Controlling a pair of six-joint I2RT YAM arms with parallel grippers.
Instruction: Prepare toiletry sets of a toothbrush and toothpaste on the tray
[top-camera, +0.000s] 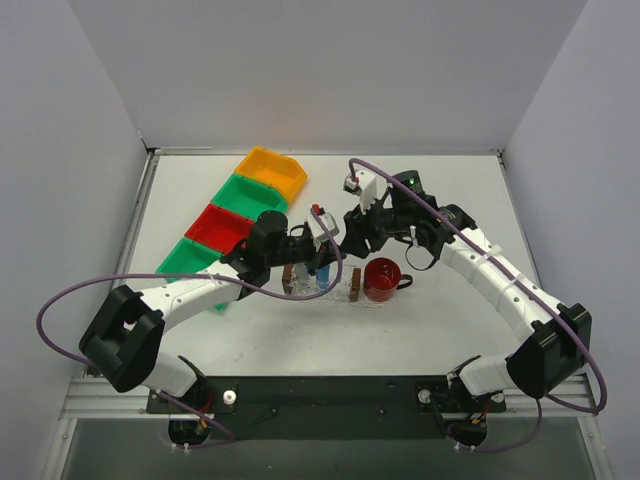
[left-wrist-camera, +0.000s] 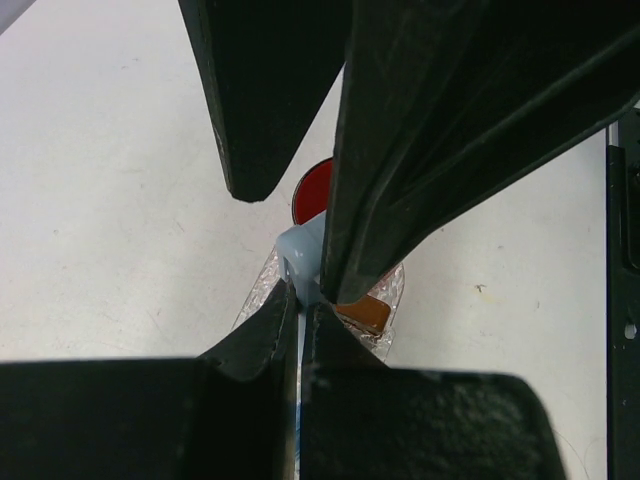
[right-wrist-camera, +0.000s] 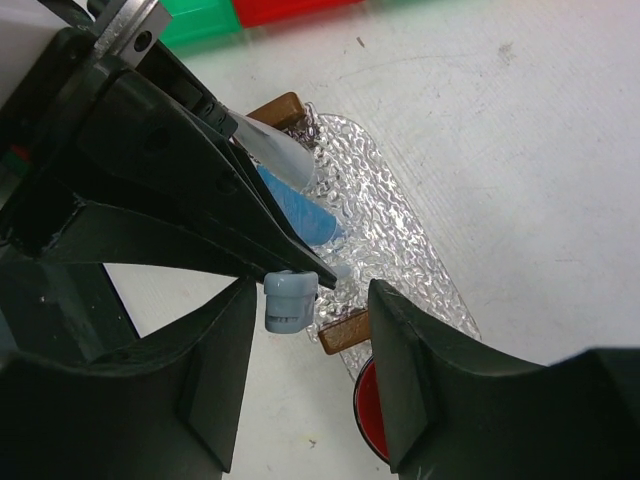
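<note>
- Table (top-camera: 430, 200): white surface carrying all the items, with both arms reaching in to its middle.
- Row of bins (top-camera: 222, 226): four bins, orange, green, red and green, run diagonally on the left side, well apart from the red cup.
- Tray (right-wrist-camera: 400, 230): clear, textured and oval, with a brown handle at each end. It lies mid-table between the bins and the cup.
- Red cup (top-camera: 382, 278): upright, just beside the tray's right end.
- Right gripper (right-wrist-camera: 318, 300): released, with its jaws standing apart over the cup end of the tray and straddling the toothbrush head. Nothing is clamped.
- Left gripper (left-wrist-camera: 300, 295): clenched on the toothbrush handle, reaching in over the tray.
- Blue toothpaste (right-wrist-camera: 295, 212): lying on the tray, partly hidden under the left gripper.
- Silver-grey toothpaste (right-wrist-camera: 272, 148): on the tray beside the blue tube, near the far brown handle.
- Toothbrush (right-wrist-camera: 290, 300): held by the left gripper. Its pale blue head is held up in the air, well above the tray, close to the right gripper's left finger.
</note>
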